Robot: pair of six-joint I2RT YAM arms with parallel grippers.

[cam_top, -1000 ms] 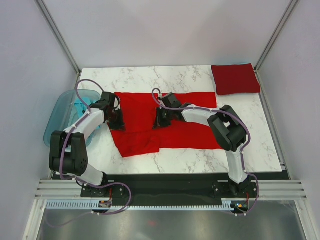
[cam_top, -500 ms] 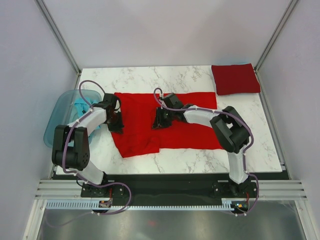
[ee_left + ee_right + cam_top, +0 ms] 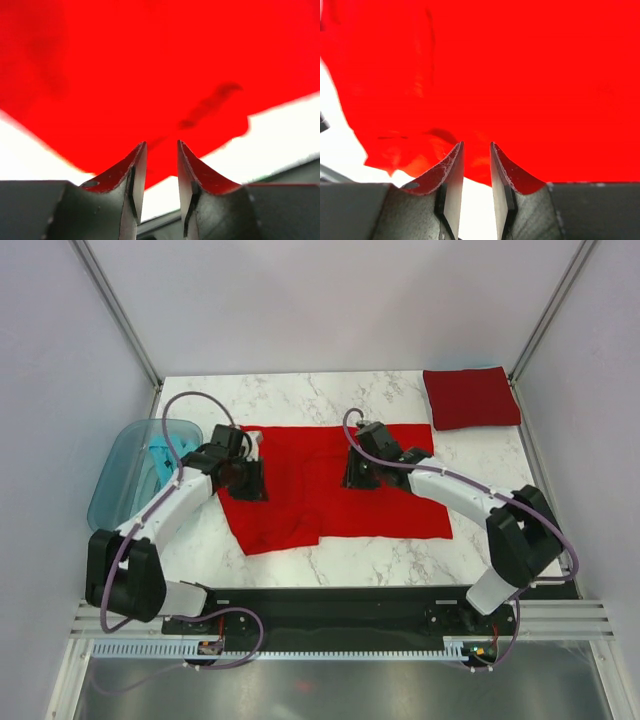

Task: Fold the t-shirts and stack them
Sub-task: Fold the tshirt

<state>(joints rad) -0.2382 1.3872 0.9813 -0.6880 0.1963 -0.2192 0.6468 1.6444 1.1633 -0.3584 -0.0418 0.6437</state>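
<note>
We see a translucent blue plastic tub (image 3: 108, 485) just beside the left edge of the bench (image 3: 300, 390), with a teal-blue t-shirt (image 3: 160, 454) bunched inside it. The bench top is smooth, flat and white, with grey marble veins. A bright red t-shirt (image 3: 300, 495) lies across its middle, soft and mostly flat. A long straight band of it runs toward the right edge, a flap at the left reaches toward the near edge, and a few shallow wrinkles show. A darker crimson t-shirt (image 3: 470, 397) sits folded into a neat square at the far right corner, nearly touching the red one. The left end effector (image 3: 161, 146) hangs over the red shirt's left border, fingers apart with nothing between them. The right end effector (image 3: 476, 145) hangs above the shirt's middle, fingers parted by a narrow gap, also gripping nothing. Bare marble shows along the far edge and in a strip along the near edge.
</note>
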